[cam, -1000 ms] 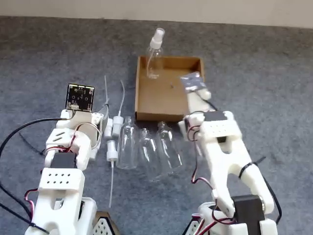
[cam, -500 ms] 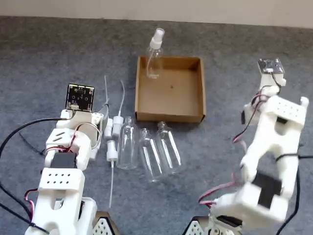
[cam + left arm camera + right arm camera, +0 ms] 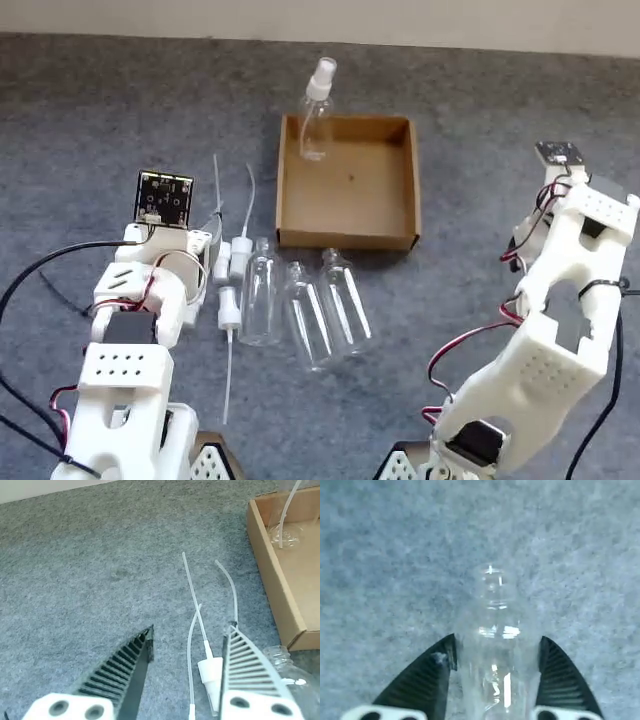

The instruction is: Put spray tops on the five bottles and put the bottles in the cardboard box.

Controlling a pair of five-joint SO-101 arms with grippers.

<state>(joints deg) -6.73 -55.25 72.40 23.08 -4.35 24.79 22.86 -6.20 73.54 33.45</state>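
my left gripper (image 3: 190, 630) hangs open over the spray tops (image 3: 210, 667). my right gripper (image 3: 497, 645), opening around an uncapped bottle (image 3: 492, 605), has swung off right, away from the cardboard box (image 3: 345, 238), so capping likely comes next. three bottles (image 3: 305, 310) lie before the box.

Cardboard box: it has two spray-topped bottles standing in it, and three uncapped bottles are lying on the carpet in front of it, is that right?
Not quite. The cardboard box has one spray-topped bottle standing in it, not two, in its far left corner, as the high view shows. The three uncapped bottles do lie on the carpet in front of it.
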